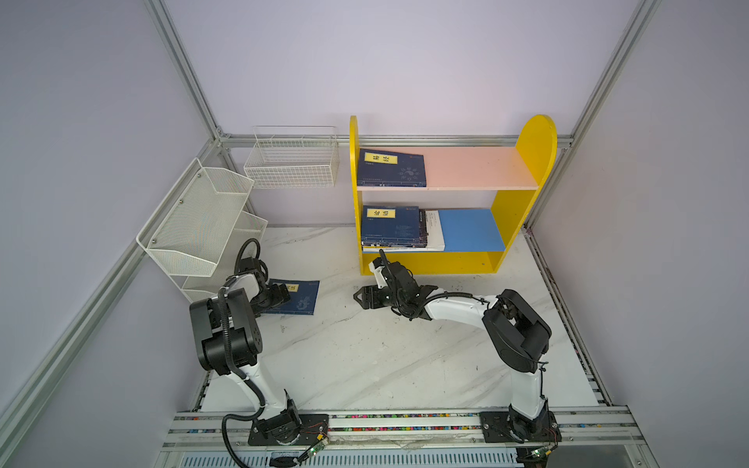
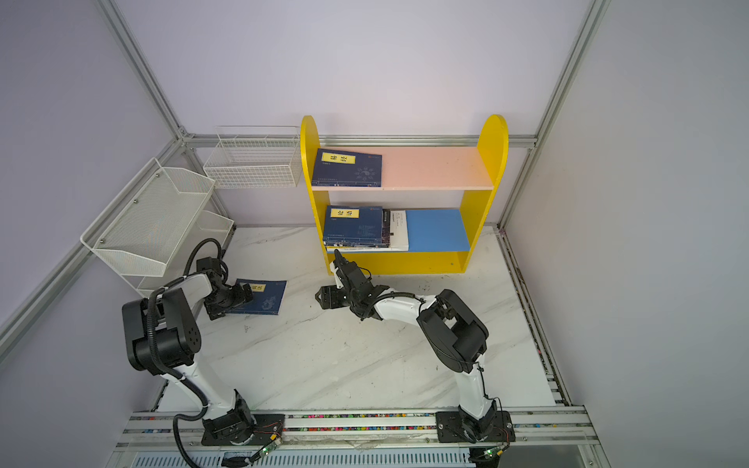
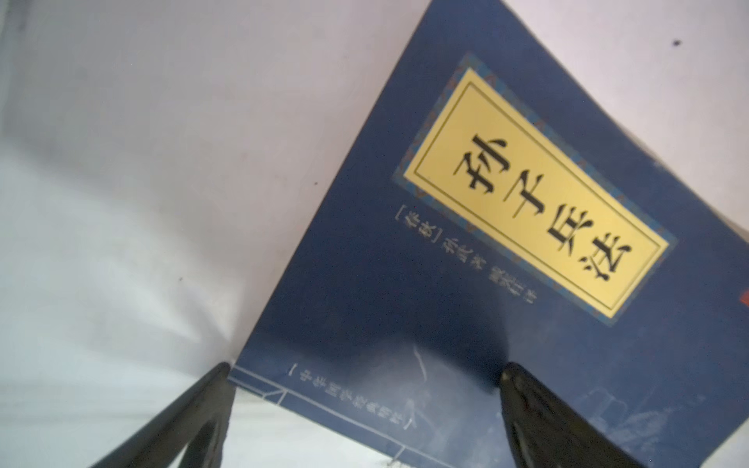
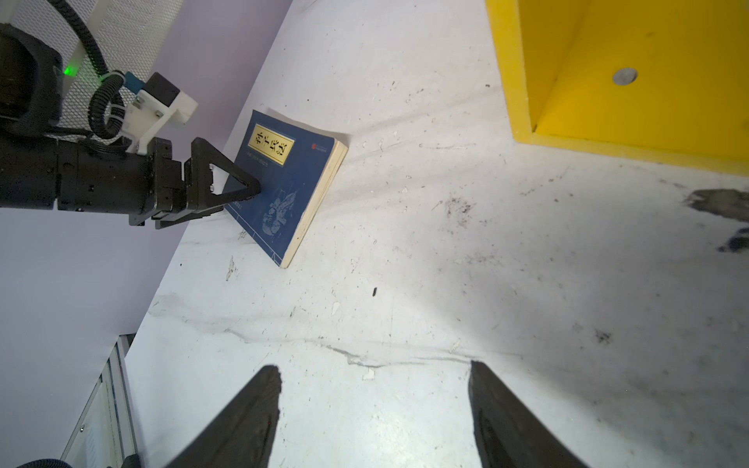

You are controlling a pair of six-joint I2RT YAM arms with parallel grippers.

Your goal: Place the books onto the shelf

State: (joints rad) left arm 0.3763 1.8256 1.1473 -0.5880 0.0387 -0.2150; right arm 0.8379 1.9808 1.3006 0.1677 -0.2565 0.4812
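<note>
Now my left end effector [image 3: 364, 370], spread wide, straddles the navy yellow-labelled paperback [image 1: 302, 302], left-centre of frame; right end effector [image 4: 375, 370] apart, empty.

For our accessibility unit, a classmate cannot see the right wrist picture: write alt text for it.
A navy book with a yellow title label lies flat on a white table, the left gripper open at its edge. A yellow shelf stands nearby; the right gripper is open and empty.
</note>
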